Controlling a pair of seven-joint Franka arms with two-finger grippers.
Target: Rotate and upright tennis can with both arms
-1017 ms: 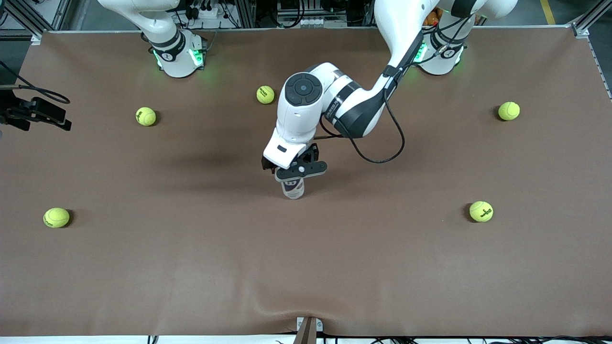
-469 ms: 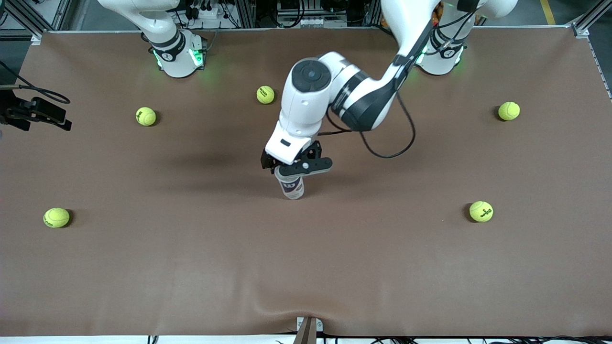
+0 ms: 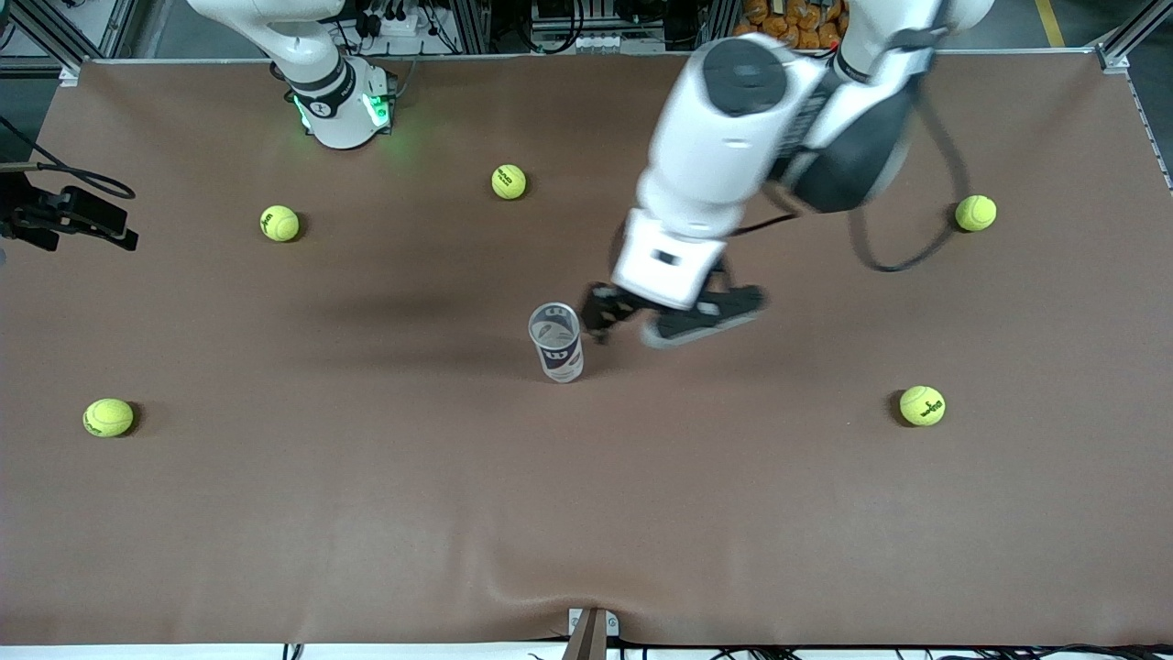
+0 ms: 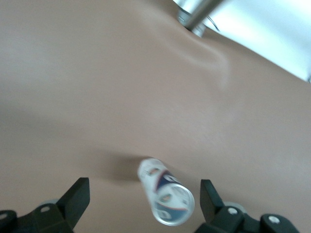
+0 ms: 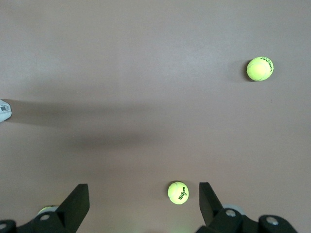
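One tennis can, five tennis balls, two arms.

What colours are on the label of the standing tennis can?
White and navy on the tennis can, with a silver rim; the left wrist view shows it best.

The tennis can stands upright near the middle of the table, touched by nothing; the left gripper hangs just beside it toward the left arm's end, jaws spread; the right gripper waits over the right arm's end, jaws wide; five tennis balls lie scattered well apart around the can, three farther from the front camera, two nearer.
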